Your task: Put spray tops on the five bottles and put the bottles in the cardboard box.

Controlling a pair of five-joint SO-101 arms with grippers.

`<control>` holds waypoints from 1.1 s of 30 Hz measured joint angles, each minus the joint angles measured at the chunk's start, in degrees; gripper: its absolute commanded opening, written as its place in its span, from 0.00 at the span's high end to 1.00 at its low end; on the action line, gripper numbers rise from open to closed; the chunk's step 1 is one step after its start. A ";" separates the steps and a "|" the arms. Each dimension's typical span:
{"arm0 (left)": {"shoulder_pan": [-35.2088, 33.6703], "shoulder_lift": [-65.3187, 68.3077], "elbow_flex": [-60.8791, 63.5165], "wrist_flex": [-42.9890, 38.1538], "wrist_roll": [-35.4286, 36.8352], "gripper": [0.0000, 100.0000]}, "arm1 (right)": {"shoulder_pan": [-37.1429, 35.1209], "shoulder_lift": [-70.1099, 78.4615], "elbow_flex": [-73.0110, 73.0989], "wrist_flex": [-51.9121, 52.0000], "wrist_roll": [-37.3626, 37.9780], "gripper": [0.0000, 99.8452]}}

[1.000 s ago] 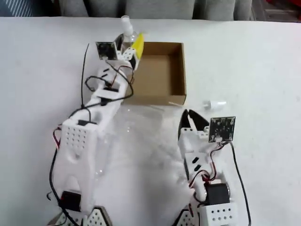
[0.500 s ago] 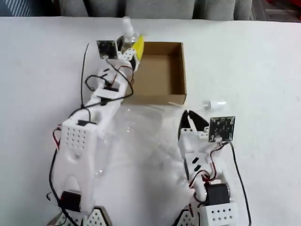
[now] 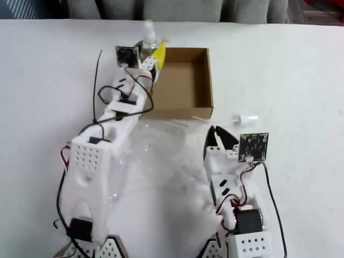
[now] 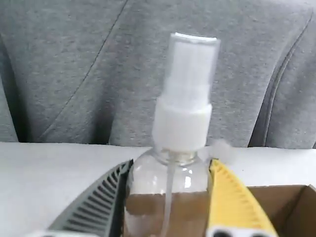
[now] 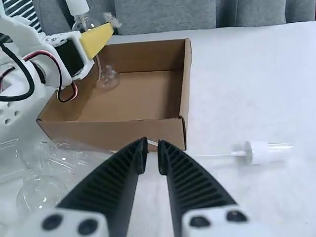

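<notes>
A clear bottle (image 4: 167,190) with a white spray top (image 4: 185,98) stands upright between the grey and yellow fingers of my left gripper (image 4: 170,167), which is shut on it. In the high view this bottle (image 3: 147,38) hangs at the far left corner of the cardboard box (image 3: 207,80), held by the left gripper (image 3: 149,52). The bottle's base (image 5: 107,78) sits low inside the box (image 5: 185,84). My right gripper (image 5: 152,147) is shut on nothing, just in front of the box's near wall. A loose spray top (image 5: 259,150) lies on the table to its right.
Several clear capless bottles (image 3: 161,148) lie on the white table between the two arms, in front of the box; one (image 5: 39,190) is close to the right gripper. The loose spray top (image 3: 244,118) lies right of the box. Grey chairs stand behind the table's far edge.
The left gripper has shifted a little to the right with the bottle, toward the box's inside. The right arm has not moved.
</notes>
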 measured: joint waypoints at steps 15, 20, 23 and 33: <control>0.00 -0.18 -0.62 2.73 0.00 0.71 | 0.00 0.00 0.00 0.00 0.00 0.98; -0.70 -0.26 -0.62 7.47 -0.26 0.69 | 0.00 0.00 0.00 0.00 0.00 0.98; -1.05 -1.32 -0.53 10.02 -0.18 0.69 | 0.00 0.00 0.00 0.00 0.00 0.98; -1.49 -2.55 -0.53 10.55 1.76 0.69 | 0.00 0.00 0.00 0.00 0.00 0.98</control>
